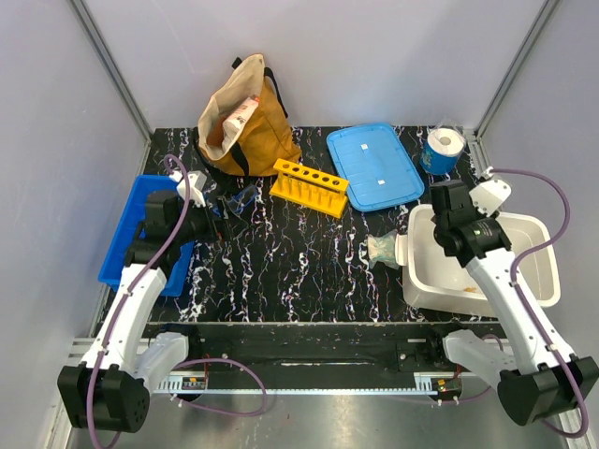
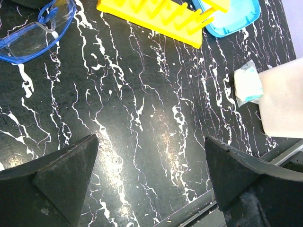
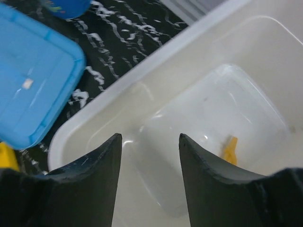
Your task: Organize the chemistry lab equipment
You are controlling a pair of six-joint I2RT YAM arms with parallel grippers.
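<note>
Presently, right gripper (image 3: 149,138) hangs over bin (image 3: 165,61), jaws apart and empty; glove (image 1: 384,249) lies against bin's left wall, nearer this arm; left gripper (image 2: 151,142), wide open, sits by goggles (image 2: 33,28)

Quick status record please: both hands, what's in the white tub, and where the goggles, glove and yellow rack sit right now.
left hand: open, empty, over bare table
right hand: open, empty, above the white tub
tub contents: a small yellow piece visible on the bottom
goggles: on the table, just ahead of the left hand
glove: on the table, against the tub's outer wall
yellow rack: on the table, between goggles and blue lid
</note>
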